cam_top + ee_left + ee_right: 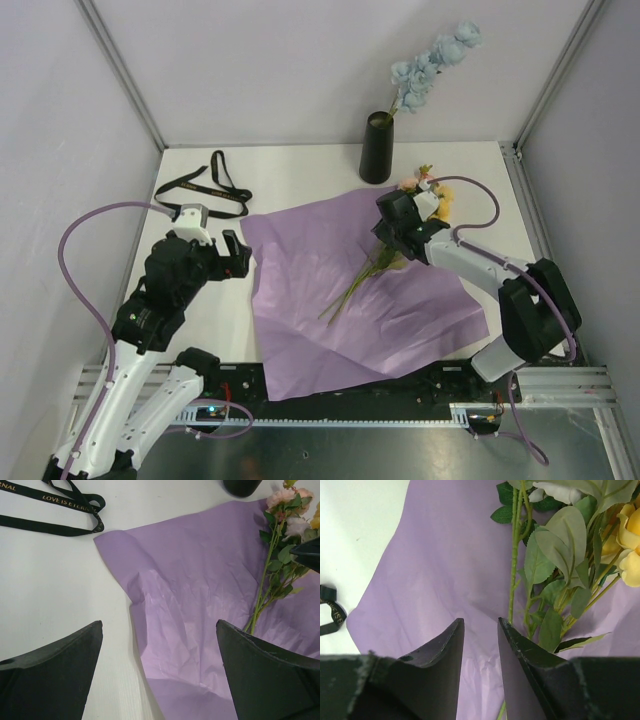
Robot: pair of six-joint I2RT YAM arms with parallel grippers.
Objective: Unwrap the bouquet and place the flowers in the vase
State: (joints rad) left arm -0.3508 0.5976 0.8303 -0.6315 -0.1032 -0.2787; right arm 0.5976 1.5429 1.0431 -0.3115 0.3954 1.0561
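1. Paper: one purple sheet (330,300) lies unfolded and creased across the middle of the white bench (300,170). Its near corner reaches the rail by the arm bases.
2. Flowers (355,285): one loose bunch lies on the right half of the sheet. The thin green stems point toward the near left, and the heads point toward the far right corner. Pink, yellow and whitish blooms show among green leaves. The stems overlap too much to count.
3. Vase (377,150): one black cylinder stands upright at the back of the bench, just beyond the sheet's far edge. One pale blue spray (430,65) stands in it and leans to the right. The bunch on the sheet is outside the vase, with its heads near the base.
4. Ribbon (205,190): one black ribbon with gold lettering lies in loose loops at the far left of the bench, apart from the sheet.
5. Left gripper (159,625): one of two, it hovers over the sheet's left edge with its jaws spread wide and grasps nothing.
6. Right gripper (480,621): the second, it sits low over the bunch, just below the blooms. Its jaws stand a narrow gap apart, and purple paper shows through the gap. One stem runs past the inner edge of one finger, and nothing looks pinched.
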